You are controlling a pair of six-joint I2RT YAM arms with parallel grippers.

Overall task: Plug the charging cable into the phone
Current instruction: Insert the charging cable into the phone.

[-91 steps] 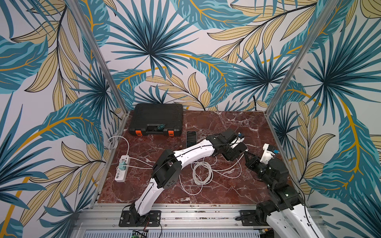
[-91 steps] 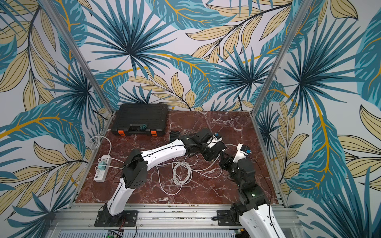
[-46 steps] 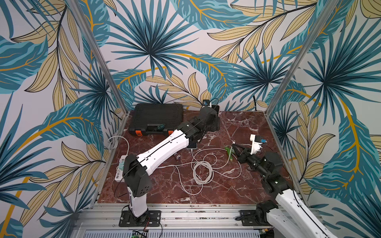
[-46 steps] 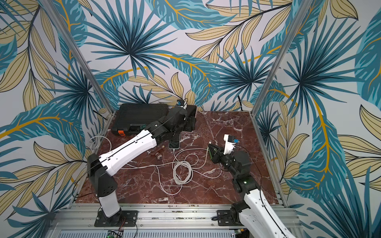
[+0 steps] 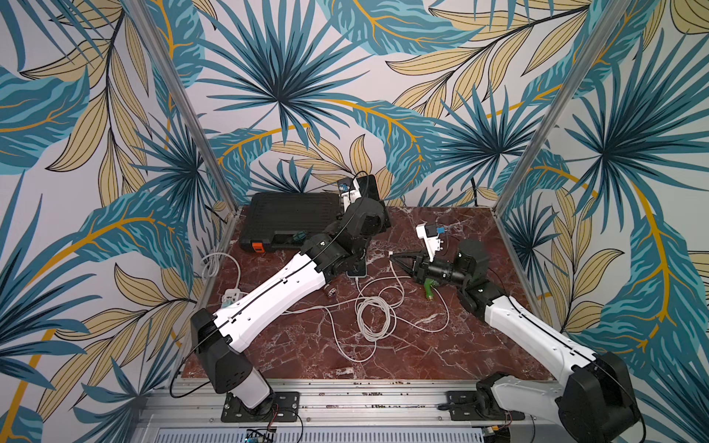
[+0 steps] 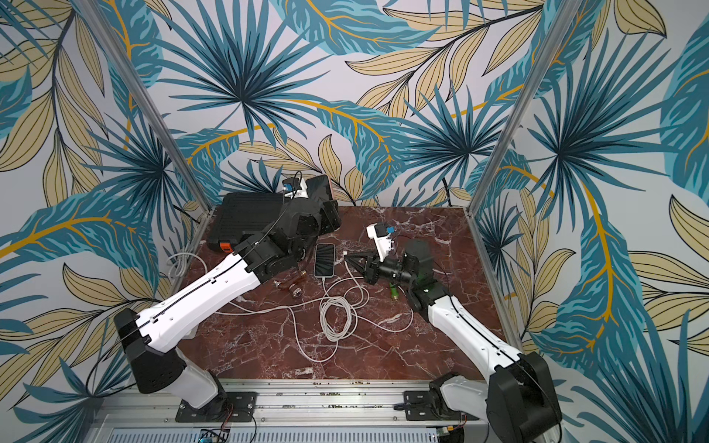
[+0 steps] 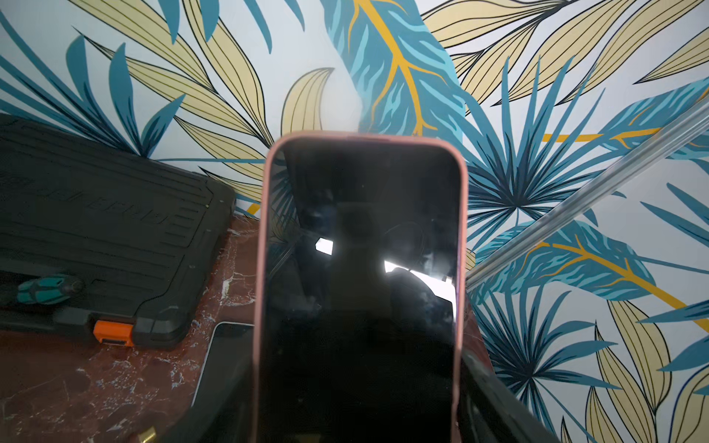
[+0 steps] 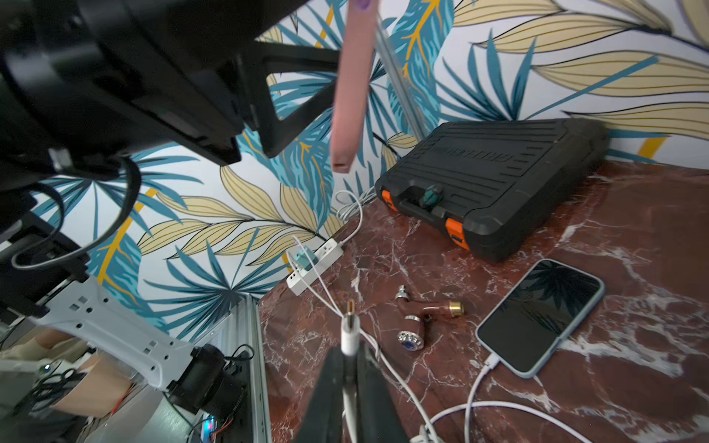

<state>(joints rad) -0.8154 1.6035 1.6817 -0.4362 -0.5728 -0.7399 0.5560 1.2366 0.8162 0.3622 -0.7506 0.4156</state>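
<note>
Top views: the left gripper (image 6: 324,209) stands raised just beside the black tool case (image 6: 249,214). Its jaws are spread wide across the pink-cased phone (image 6: 320,187), which it grips upright. The right gripper (image 5: 395,261) is well apart from the black tool case, jaws closed, a white plug (image 5: 390,254) at its tips.

Left wrist view: the pink-cased phone (image 7: 360,249) fills the centre, screen dark, the black tool case (image 7: 96,230) beside it.

Right wrist view: both fingers (image 8: 326,391) pinch the charging cable (image 8: 346,399) behind its plug (image 8: 350,333). A second phone (image 8: 541,314), already cabled, lies flat near the black tool case.
</note>
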